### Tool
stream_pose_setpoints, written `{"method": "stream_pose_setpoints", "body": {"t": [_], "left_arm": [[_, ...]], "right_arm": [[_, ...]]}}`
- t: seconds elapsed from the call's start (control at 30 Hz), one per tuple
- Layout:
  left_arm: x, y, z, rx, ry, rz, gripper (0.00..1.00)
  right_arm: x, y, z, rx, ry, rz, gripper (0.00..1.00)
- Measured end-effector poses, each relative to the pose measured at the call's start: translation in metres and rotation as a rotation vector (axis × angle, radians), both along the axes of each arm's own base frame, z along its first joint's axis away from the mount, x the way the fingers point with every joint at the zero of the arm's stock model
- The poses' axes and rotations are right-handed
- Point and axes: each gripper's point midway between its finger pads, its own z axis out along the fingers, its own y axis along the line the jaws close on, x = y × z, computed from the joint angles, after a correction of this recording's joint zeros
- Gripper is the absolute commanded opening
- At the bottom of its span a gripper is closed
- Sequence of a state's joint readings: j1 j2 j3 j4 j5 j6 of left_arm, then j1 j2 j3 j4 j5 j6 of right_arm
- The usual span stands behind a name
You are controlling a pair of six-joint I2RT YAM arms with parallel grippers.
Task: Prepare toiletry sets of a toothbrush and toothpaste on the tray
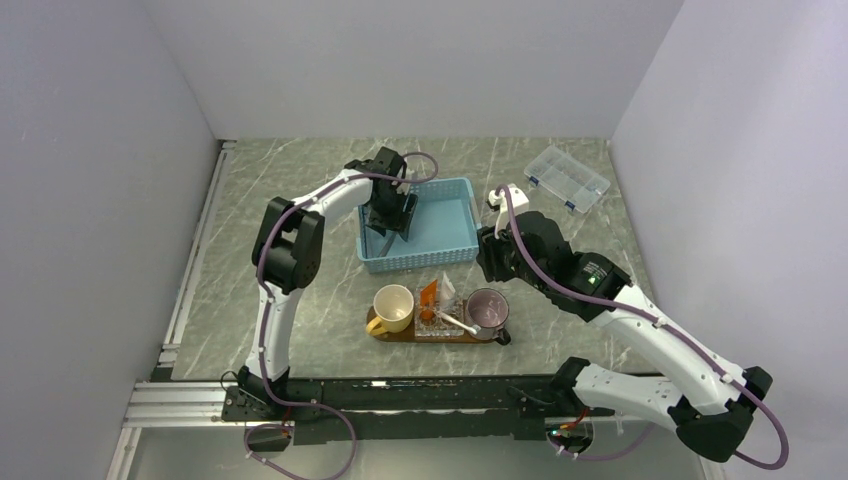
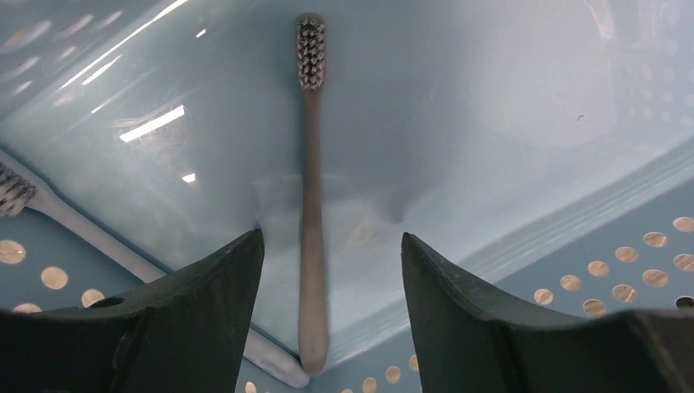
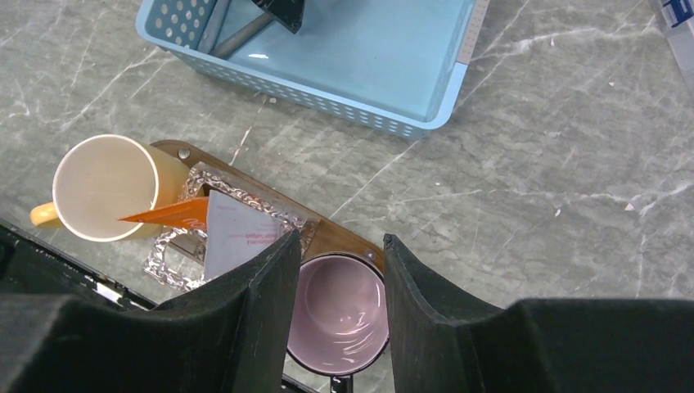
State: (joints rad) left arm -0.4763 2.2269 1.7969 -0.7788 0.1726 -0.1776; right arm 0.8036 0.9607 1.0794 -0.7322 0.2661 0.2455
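Note:
The dark wooden tray [image 1: 385, 332] holds a yellow cup [image 1: 393, 307], a foil-lined holder and a purple cup [image 1: 487, 307]. The orange toothpaste [image 1: 428, 297] and the white toothpaste [image 1: 447, 291] stand in the holder; a thin whitish stick [image 1: 456, 322] lies beside them. My left gripper [image 2: 331, 246] is open, low inside the blue basket [image 1: 440, 235]. The grey toothbrush [image 2: 311, 205] lies between its fingers, nearer the left one, untouched. A whitish toothbrush [image 2: 82, 229] lies to its left. My right gripper [image 3: 341, 237] is open and empty above the purple cup [image 3: 340, 315].
A clear compartment box [image 1: 567, 178] sits at the back right. In the right wrist view the yellow cup [image 3: 102, 187], orange tube [image 3: 176, 213], white tube [image 3: 237, 233] and tray end [image 3: 168, 148] show below the basket [image 3: 327, 57].

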Motion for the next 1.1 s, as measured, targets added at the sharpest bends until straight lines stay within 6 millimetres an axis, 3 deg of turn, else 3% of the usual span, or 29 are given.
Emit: {"method": "stream_pose_setpoints", "body": {"t": [0.27,0.67,1.1], "left_arm": [[0.003,0.006,-0.003,0.017,-0.008,0.013,0.49],[0.001,0.013,-0.006,0.026,-0.022,0.046,0.00],[-0.009,0.012,-0.002,0.000,-0.021,0.043,0.00]], "right_arm": [[-0.001,0.001,-0.002,0.003,0.009,0.007,0.44],[-0.003,-0.001,-0.003,0.006,0.010,0.009,0.43],[-0.006,0.001,-0.001,0.022,0.011,0.023,0.43]]}}
